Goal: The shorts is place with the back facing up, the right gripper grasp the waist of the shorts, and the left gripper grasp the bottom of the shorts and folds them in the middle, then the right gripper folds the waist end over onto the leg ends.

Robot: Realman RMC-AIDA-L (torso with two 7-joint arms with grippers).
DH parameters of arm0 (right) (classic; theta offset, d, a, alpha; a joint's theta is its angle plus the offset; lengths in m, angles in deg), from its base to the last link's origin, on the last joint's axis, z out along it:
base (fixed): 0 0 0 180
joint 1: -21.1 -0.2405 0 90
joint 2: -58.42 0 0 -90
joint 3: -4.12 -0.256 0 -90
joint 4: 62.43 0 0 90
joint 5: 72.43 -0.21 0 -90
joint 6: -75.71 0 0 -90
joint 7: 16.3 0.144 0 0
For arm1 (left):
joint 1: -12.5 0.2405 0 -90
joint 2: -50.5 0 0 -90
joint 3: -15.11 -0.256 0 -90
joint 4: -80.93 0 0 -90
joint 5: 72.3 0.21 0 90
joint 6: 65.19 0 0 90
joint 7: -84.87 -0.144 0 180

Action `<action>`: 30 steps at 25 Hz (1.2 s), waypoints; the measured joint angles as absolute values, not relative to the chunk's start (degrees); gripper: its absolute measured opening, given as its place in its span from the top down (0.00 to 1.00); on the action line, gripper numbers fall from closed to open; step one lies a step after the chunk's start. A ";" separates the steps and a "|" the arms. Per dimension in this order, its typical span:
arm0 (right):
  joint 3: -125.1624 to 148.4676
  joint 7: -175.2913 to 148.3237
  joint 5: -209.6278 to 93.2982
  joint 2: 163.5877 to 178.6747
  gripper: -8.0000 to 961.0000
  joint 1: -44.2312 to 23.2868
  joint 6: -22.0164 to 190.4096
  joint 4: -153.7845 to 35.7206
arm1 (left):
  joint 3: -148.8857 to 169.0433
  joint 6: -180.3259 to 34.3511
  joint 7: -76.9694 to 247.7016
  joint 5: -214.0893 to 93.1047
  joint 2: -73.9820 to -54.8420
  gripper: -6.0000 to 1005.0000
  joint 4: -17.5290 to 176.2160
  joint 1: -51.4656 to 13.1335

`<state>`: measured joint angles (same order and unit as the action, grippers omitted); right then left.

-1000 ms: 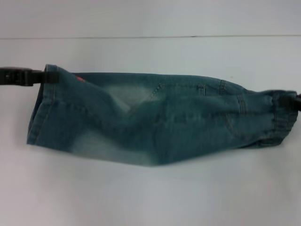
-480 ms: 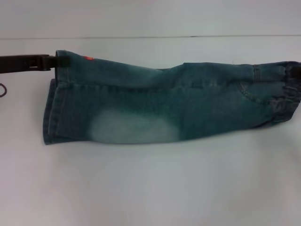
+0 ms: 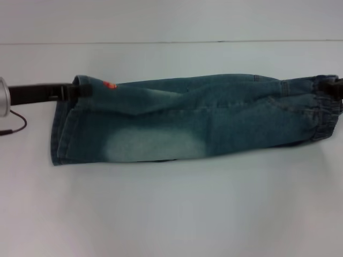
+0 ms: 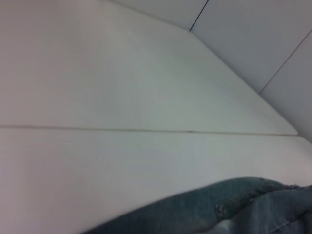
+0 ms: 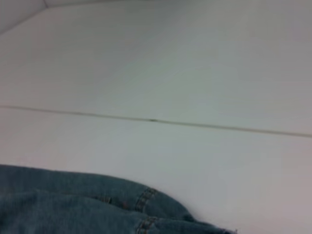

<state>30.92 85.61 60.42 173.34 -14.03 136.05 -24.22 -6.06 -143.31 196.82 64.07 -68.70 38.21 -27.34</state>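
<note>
Across the white surface [image 3: 171,214] the shorts [image 3: 203,123] lie folded lengthwise into a long band, running from the left side of the head view to its right edge. Left hand [image 3: 80,90]: black fingers reach in from the left on a silver wrist and are clenched on the far corner of the hem end [image 3: 61,128], beside a small orange-red patch [image 3: 110,85]. The hem edge runs down from that grip toward the near side, with a pale bleached patch [image 3: 153,144] on the near half of the fabric. Right hand [image 3: 335,85]: only a dark tip shows at the right edge, meeting the puckered waist [image 3: 321,115] at its far corner; its grip cannot be told from what is visible. Left wrist view shows only a denim edge [image 4: 243,207] against the surface; right wrist view shows stitched denim folds [image 5: 97,204] likewise. Neither wrist view shows fingers.
</note>
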 joint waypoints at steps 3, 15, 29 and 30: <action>31.32 87.60 60.25 173.66 0.84 -13.91 135.54 -23.47 | -6.81 -142.24 196.64 63.88 -69.76 0.93 37.48 -26.32; 30.88 89.35 57.33 174.15 0.51 -11.74 137.40 -20.76 | -7.46 -139.99 196.12 59.55 -70.81 0.61 34.90 -22.89; 30.77 89.42 56.62 175.19 0.03 -9.77 135.51 -21.02 | -9.01 -138.67 196.14 59.57 -71.22 0.07 34.92 -22.82; 30.70 89.42 55.89 175.28 0.03 -9.16 135.75 -20.89 | -9.01 -138.65 196.15 59.57 -71.22 0.07 34.92 -22.80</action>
<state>30.70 89.42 55.89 175.28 -9.16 135.75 -20.89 -9.01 -138.65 196.15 59.57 -71.22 34.92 -22.80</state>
